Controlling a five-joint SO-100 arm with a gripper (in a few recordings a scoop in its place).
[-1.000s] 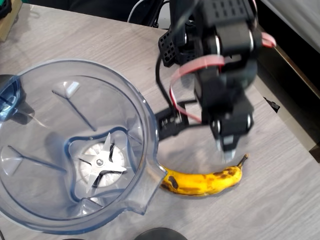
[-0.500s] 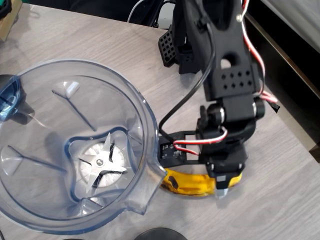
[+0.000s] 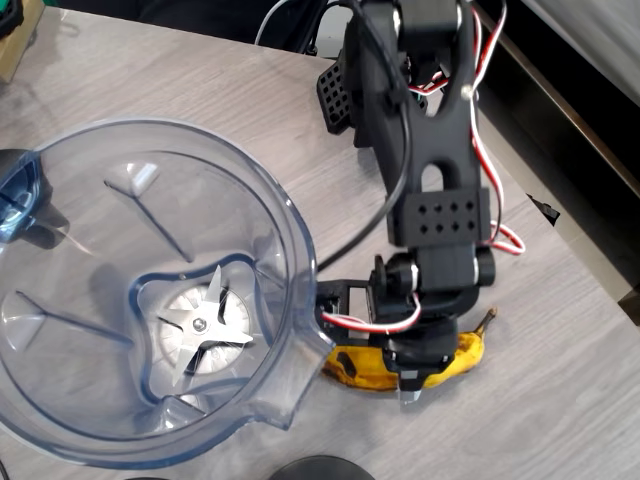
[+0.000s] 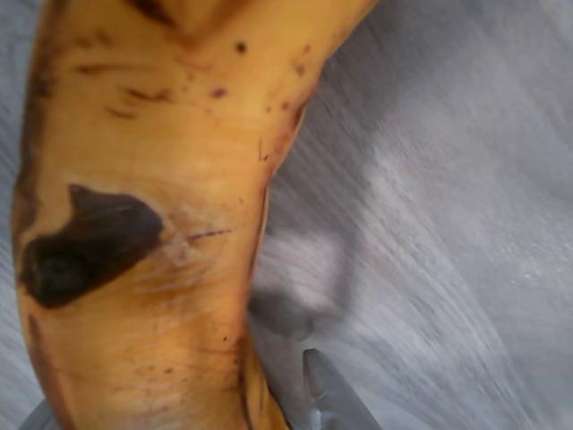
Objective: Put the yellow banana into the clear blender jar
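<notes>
- Pale grey wood-grain desk (image 3: 180,90) carries everything, with a dark gap running along its right edge in the overhead view.
- On it, the clear blender jar (image 3: 60,420) takes up the left half of that view, its silver blade (image 3: 203,326) bare at the bottom, so nothing has gone in yet.
- Just right of the jar's spout lies the yellow banana (image 3: 462,355) on the desk, its dark stem tip pointing up and right; its middle is hidden under the black arm (image 3: 440,190).
- Low over the fruit sits the tool (image 3: 408,385), one metal finger tip poking out on the near side of the banana.
- Seen from the wrist, the spotted peel (image 4: 143,233) is very close (almost against the lens), with a finger tip just beside its right flank above the desk.
- The tool is spread about half open, not yet pinching the banana.
- Judged from this, the approach is done; gripping, lifting and dropping into the jar all remain.
- Against a second ago, the arm has swung down from above the desk onto the fruit; against half a second ago, it has shifted a little left along the banana, uncovering the stem end.
</notes>
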